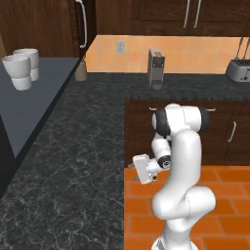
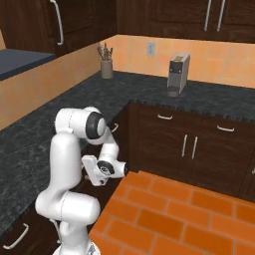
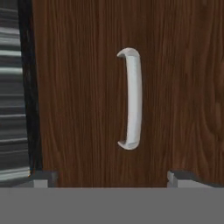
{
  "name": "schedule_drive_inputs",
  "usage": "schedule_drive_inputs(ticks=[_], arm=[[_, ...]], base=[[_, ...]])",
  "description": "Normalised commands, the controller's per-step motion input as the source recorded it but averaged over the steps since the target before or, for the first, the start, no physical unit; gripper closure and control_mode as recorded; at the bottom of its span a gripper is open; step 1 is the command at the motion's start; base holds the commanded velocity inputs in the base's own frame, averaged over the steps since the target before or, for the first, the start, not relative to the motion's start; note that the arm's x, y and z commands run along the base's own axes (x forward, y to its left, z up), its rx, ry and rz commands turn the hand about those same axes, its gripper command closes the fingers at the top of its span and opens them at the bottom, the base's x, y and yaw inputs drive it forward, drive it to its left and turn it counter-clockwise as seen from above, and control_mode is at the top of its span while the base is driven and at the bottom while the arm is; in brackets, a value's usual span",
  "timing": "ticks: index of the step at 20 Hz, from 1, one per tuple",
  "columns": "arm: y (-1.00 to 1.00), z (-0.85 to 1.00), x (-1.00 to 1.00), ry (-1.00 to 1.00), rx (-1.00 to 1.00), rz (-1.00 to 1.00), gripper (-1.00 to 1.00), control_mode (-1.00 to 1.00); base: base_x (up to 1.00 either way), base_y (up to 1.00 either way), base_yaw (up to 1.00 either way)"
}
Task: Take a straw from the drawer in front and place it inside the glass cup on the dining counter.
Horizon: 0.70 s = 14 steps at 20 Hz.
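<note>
The drawer is a shut dark brown wood front close ahead in the hand view, where its short silver bar handle appears upright because the hand is rolled. My gripper is open, with one dark fingertip low on each side and the handle between and beyond them, untouched. From the base views the white hand points at the cabinet face under the black counter. The straw is hidden. The glass cup and the dining counter are out of view.
A black speckled counter wraps the corner. It carries a coffee machine, a toaster and a utensil holder. White cups stand on a grey ledge at left. Orange tile floor lies open to the right.
</note>
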Motion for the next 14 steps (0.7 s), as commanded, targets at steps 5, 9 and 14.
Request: schedule_drive_inputs(ticks=[5, 9, 14], arm=[[0.23, -0.37, 0.37, 0.0, 0.0, 0.0, -1.0, -1.0], [0.32, -0.34, 0.44, 0.0, 0.0, 0.0, -1.0, -1.0], [0.16, -0.38, 0.4, 0.0, 0.0, 0.0, -1.0, -1.0]], base=[[0.0, 0.0, 0.0], [0.0, 0.0, 0.0], [0.0, 0.0, 0.0]])
